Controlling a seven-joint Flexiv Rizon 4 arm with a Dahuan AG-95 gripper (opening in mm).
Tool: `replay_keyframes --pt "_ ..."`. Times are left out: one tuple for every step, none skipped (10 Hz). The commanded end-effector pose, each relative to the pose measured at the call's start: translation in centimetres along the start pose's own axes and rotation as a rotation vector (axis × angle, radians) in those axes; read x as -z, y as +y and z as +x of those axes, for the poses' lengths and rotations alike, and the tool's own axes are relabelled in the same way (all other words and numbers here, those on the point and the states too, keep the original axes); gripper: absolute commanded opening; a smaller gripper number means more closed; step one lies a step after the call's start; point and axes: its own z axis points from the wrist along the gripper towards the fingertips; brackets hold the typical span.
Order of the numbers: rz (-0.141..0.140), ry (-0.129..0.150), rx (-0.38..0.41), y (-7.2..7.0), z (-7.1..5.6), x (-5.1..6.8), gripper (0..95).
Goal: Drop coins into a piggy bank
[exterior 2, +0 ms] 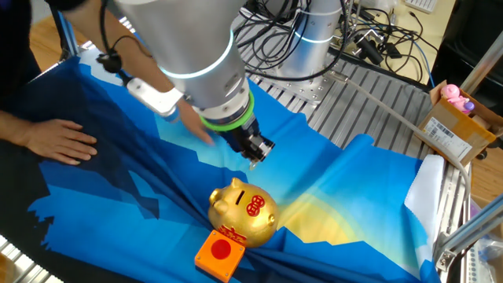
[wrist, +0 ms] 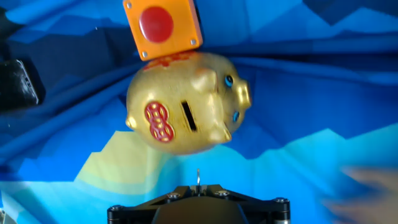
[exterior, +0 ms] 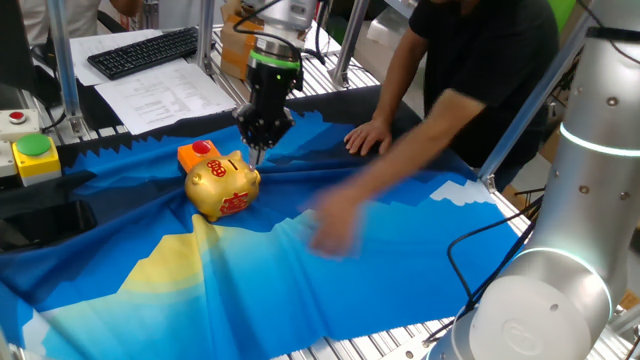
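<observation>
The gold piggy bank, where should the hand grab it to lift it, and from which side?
Judging by its shape, across the flanks of the piggy bank, from above: it stands upright, slot up. The orange block touches one flank, so move it clear first, then close the fingers side to side, not front to back.

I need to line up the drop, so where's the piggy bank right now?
The piggy bank lies on the blue cloth in the hand view, touching the orange block above it, just ahead of the gripper.
</observation>
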Motion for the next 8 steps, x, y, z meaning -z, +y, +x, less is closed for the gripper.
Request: replay_keyframes --pt "0.002 -0.019 0.009 0.1 -1.0 0.2 0.0" --pt "0.005 -0.027 0.014 0.1 -1.5 0.3 0.0" --pt "0.008 -0.041 0.023 0.2 -2.3 0.4 0.0" --pt "0.007 -0.045 0.030 0.2 -3.0 0.4 0.0" --pt "0.006 -0.051 0.036 0.2 -3.5 0.3 0.0" --pt "0.006 -0.055 0.040 0.2 -4.0 0.0 0.0" --pt "0.004 -0.054 0.043 0.2 -4.2 -0.3 0.0" --pt "0.005 -0.058 0.046 0.2 -4.4 -0.6 0.0"
